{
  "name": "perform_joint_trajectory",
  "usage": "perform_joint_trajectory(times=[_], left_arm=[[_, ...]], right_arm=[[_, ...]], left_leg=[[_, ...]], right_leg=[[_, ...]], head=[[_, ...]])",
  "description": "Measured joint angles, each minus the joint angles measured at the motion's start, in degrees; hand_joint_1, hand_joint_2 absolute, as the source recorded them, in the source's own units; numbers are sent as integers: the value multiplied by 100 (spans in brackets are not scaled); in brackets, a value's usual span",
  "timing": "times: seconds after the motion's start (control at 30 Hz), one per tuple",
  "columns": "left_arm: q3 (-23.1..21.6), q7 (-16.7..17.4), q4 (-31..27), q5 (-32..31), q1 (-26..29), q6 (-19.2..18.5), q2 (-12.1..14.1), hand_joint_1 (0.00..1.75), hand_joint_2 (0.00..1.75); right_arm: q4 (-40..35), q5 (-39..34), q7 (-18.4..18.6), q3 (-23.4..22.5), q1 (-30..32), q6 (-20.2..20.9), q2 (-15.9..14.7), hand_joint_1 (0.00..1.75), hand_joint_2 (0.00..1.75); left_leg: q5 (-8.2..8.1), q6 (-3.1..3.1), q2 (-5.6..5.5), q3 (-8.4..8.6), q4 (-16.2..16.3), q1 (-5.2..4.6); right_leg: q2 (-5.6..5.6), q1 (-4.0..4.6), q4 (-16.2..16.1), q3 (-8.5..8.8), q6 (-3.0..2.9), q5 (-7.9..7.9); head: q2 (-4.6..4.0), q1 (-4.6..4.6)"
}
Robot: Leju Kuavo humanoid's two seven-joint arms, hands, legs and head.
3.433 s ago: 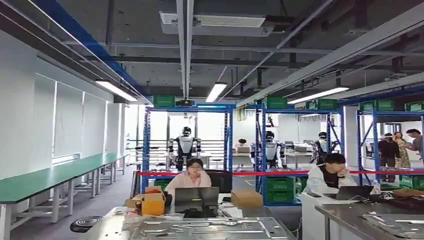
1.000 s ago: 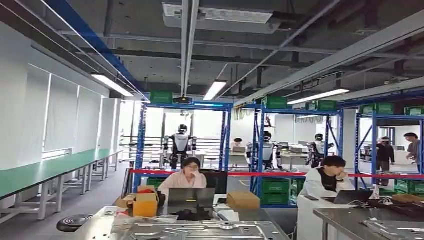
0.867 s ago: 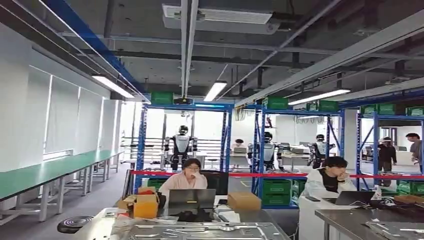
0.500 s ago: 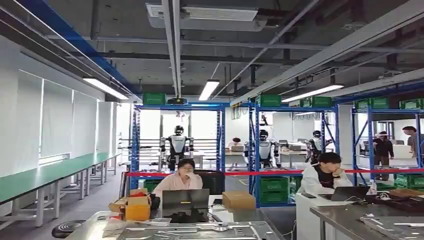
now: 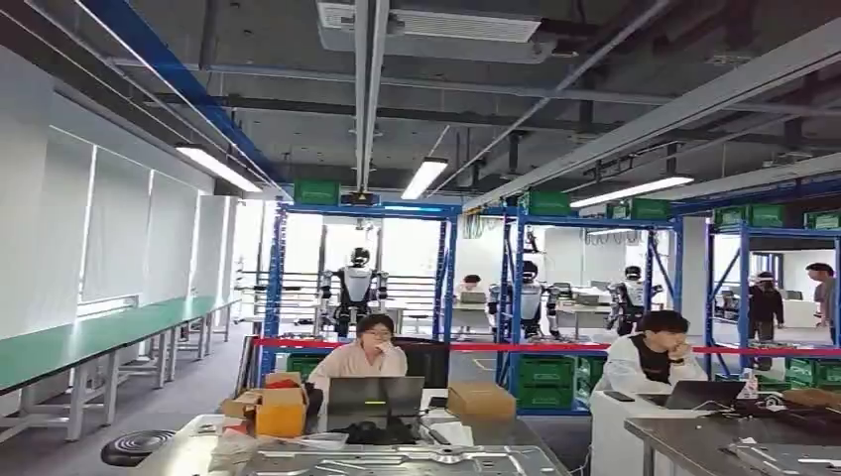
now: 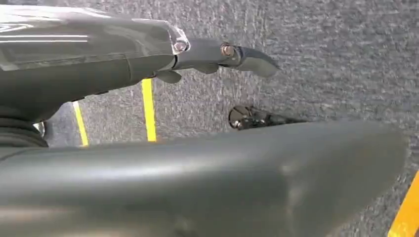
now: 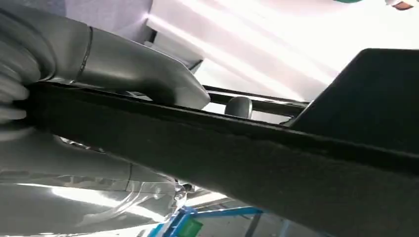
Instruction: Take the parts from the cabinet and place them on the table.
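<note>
In the right wrist view my right hand (image 7: 99, 163) grips a long, flat black part (image 7: 257, 158) that runs across the picture. The grey thumb (image 7: 143, 69) lies over one edge of it. In the left wrist view my left hand (image 6: 143, 54) hangs over grey carpet with nothing in it, one dark finger (image 6: 249, 57) stretched out straight. A steel table (image 5: 193, 451) shows at the bottom of the head view, with flat stamped metal parts (image 5: 397, 462) lying on it.
Behind the table two people (image 5: 362, 359) (image 5: 655, 357) sit at laptops beside cardboard boxes (image 5: 480, 399). A second steel table (image 5: 684, 432) stands at the right. Red tape (image 5: 555, 347), blue racks (image 5: 451, 297) with green crates and long green benches (image 5: 89, 342) lie farther off.
The whole head picture sways and shifts a little between frames, so the camera moves. The table edge sits slightly lower now. The seated people keep their places.
</note>
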Motion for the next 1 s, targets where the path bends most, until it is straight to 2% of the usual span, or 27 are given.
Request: perform_joint_trajectory(times=[0.03,0.07,0.1,0.23,0.27,0.3,0.37,0.4,0.43,0.5,0.53,0.57,0.6,0.63,0.7,0.73,0.77,0.87,0.9,0.93,0.97,1.0], left_arm=[[0,0,0,0,4,-2,0,0,175],[0,0,0,0,12,-2,-2,0,175],[0,0,0,0,14,-2,-4,0,175],[0,0,0,0,15,-2,-4,0,175],[0,0,0,0,17,-2,-4,0,175],[0,0,0,0,7,-2,-4,0,175],[0,0,0,0,15,-11,-11,0,175],[0,0,0,0,1,-18,-11,0,175],[0,-2,0,0,-8,-17,-11,0,175],[0,-2,0,0,-9,-33,-15,0,175],[0,0,0,0,4,-33,-15,0,175],[0,0,0,0,23,-33,-15,0,175],[0,0,0,0,32,-33,-15,0,175],[0,0,0,0,32,-33,-15,0,175],[0,0,0,0,21,-33,-15,0,175],[-2,0,0,0,19,-33,-15,0,175],[-2,0,0,0,4,-33,-15,0,175],[-2,0,0,0,19,-33,-17,0,175],[-2,0,0,0,22,-33,-28,0,175],[-2,-4,0,2,13,-28,-24,0,175],[-2,-4,0,0,-2,-28,-20,0,175],[-2,-4,0,0,-5,-28,-22,0,175]], right_arm=[[2,0,-2,0,8,0,-4,175,175],[2,0,-2,0,10,0,-7,175,175],[2,0,0,0,8,0,-9,175,175],[2,0,0,0,7,0,-9,175,175],[2,-2,-2,0,6,0,-9,175,175],[7,-9,0,-2,-4,0,-13,175,175],[4,-11,2,-4,10,0,-15,175,175],[0,-11,4,-2,11,0,-13,175,175],[0,-13,4,-2,-2,0,-13,175,175],[0,-11,4,0,-2,0,-13,175,175],[0,-13,4,0,6,0,-13,175,175],[2,-13,4,0,11,0,-13,175,175],[2,-13,4,2,17,0,-13,175,175],[2,-13,4,0,20,0,-13,175,175],[2,-13,4,2,20,0,-13,175,175],[2,-13,4,0,21,0,-13,175,175],[2,-11,4,2,20,0,-13,175,175],[2,-13,7,-2,19,0,-13,175,175],[0,-13,7,-4,23,0,-15,175,175],[-2,-13,7,-9,14,0,-15,175,175],[-2,-15,7,-9,-1,0,-19,175,175],[0,-15,7,-11,10,0,-22,175,175]], left_leg=[[-14,-2,-1,13,0,1],[-33,-4,-5,40,0,2],[-47,-9,-8,58,0,2],[-52,-9,-8,65,0,2],[-83,-31,-16,125,-1,4],[-132,-112,-20,159,-22,-17],[-134,-217,-5,207,-89,-16],[-194,-233,-4,215,-67,-3],[-299,-236,-5,139,112,-15],[-701,-261,-5,-323,998,-17],[-838,-273,-6,-557,1424,-19],[-843,-277,-6,-724,1679,-18],[-723,-277,-6,-736,1633,-18],[-453,-269,-5,-616,1304,-18],[118,-234,-5,-211,355,-18],[115,-200,-11,-80,129,-32],[71,-177,-7,-41,-23,-40],[58,-105,-11,-44,-9,-60],[72,-76,-9,-7,-51,-7],[64,-53,-9,11,-61,-2],[54,-33,-8,17,-61,-1],[45,-20,-7,20,-60,-2]], right_leg=[[0,-6,173,-146,11,42],[0,-15,33,-138,14,251],[-1,-15,-142,-77,14,394],[-1,-15,-217,-49,13,448],[-2,-15,-845,202,-17,831],[-7,42,-1610,520,-139,1014],[9,44,-1654,521,-215,1009],[-10,-8,-1720,582,-251,1032],[-15,-2,-1747,612,-288,1024],[-28,10,-1746,632,-326,1000],[-27,19,-1745,640,-343,988],[-19,26,-1741,654,-352,973],[-7,28,-1741,683,-352,955],[6,28,-1738,726,-342,927],[12,28,-1720,827,-309,854],[11,43,-1711,842,-273,813],[23,67,-1678,830,-239,791],[13,53,-1724,853,-165,787],[10,45,-1706,868,-129,734],[1,48,-1576,825,-92,652],[1,27,-1225,651,-65,466],[0,7,-699,373,-34,230]], head=[[0,0],[0,0],[0,0],[0,0],[0,0],[4,2],[2,0],[2,0],[2,2],[0,2],[2,2],[0,2],[2,2],[0,2],[0,2],[0,2],[0,0],[0,2],[2,2],[2,2],[0,0],[0,0]])
